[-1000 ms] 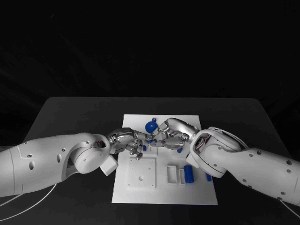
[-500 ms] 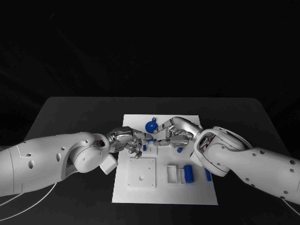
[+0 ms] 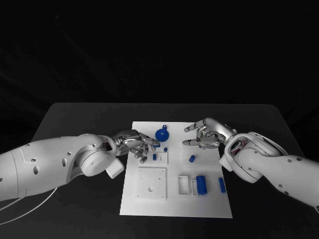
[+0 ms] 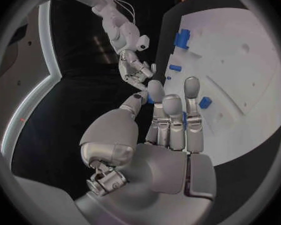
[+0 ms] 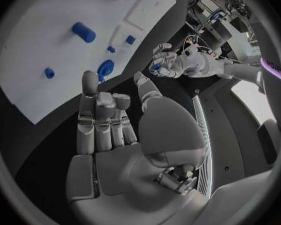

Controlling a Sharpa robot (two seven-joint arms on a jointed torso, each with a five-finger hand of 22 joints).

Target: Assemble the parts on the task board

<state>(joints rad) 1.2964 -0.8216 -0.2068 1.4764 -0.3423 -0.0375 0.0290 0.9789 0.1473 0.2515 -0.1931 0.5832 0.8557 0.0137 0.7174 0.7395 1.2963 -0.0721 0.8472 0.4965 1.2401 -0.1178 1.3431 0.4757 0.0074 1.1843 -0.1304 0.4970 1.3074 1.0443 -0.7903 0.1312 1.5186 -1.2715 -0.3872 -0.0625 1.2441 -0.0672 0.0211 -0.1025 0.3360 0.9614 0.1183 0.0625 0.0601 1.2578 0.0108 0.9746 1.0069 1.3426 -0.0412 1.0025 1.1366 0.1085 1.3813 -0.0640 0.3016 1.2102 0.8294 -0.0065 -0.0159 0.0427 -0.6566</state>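
The white task board (image 3: 175, 199) lies mid-table. A round blue part (image 3: 162, 134) stands near its far edge, seen also in the right wrist view (image 5: 105, 68). Small blue parts (image 3: 192, 159) sit mid-board, and a blue cylinder (image 3: 200, 184) lies toward the near right. My left hand (image 3: 136, 145) hovers over the board's left edge and pinches a small blue part (image 4: 150, 99) between thumb and fingertip; the right wrist view shows that blue part (image 5: 154, 67) in the left hand (image 5: 167, 61) too. My right hand (image 3: 206, 134) hangs over the board's far right corner, fingers bent, holding nothing.
A square white block (image 3: 151, 183) and a narrow white block (image 3: 183, 184) stand on the board's near half. A thin blue bar (image 3: 222, 184) lies beside the cylinder. Black table (image 3: 80, 119) surrounds the board on every side.
The two hands were together over the board's middle. My right hand has drawn back to the right and opened its fingers. The left hand has shifted slightly left.
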